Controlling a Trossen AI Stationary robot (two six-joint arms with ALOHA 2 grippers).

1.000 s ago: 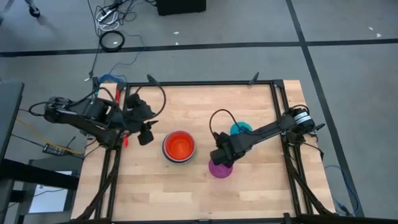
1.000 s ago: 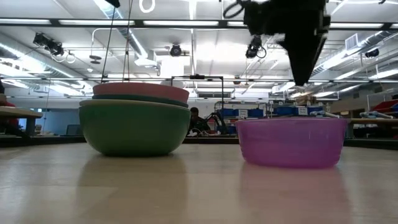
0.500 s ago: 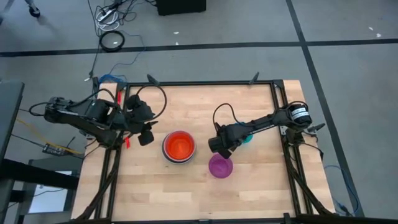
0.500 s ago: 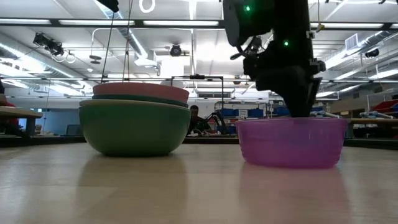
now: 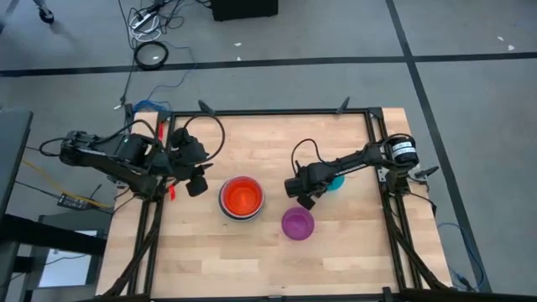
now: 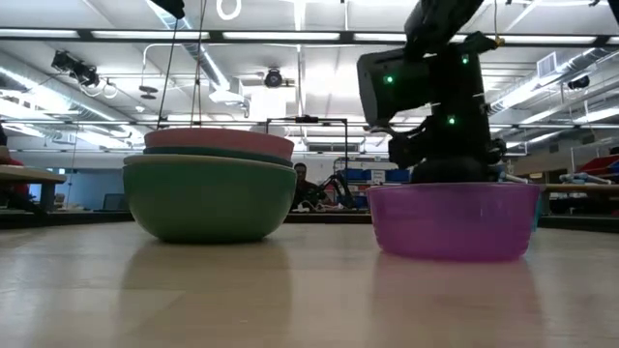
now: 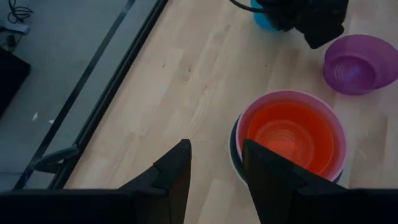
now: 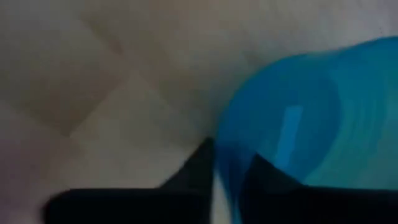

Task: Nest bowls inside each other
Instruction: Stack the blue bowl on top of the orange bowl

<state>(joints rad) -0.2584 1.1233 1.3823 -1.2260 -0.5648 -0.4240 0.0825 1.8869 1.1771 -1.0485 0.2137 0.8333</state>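
The right gripper (image 8: 227, 177) is down at the table beside the cyan bowl (image 8: 311, 124), one dark finger (image 8: 199, 165) outside the bowl's wall and the other inside it, so the rim stands between the jaws. They are closed nearly together on that thin wall and appear to grip it. From above, the right gripper (image 5: 304, 186) sits at the near-centre edge of the cyan bowl (image 5: 335, 181), most of which the arm covers.

The purple bowl (image 5: 297, 223) stands alone just in front of the right jaws, apart from them; in the low view it (image 6: 453, 220) hides the fingertips behind it.

To the side of the purple bowl lies the stack (image 5: 242, 198): an orange bowl (image 7: 287, 137) nested in a pink bowl (image 7: 249, 115), with darker rims below. The low view shows pink (image 6: 218, 139) over teal (image 6: 218, 154) over a green bowl (image 6: 208, 198).

The left gripper (image 7: 214, 174) waits at the table's (image 5: 252, 260) left edge, jaws parted and empty; the stack lies just ahead of them and a little aside.
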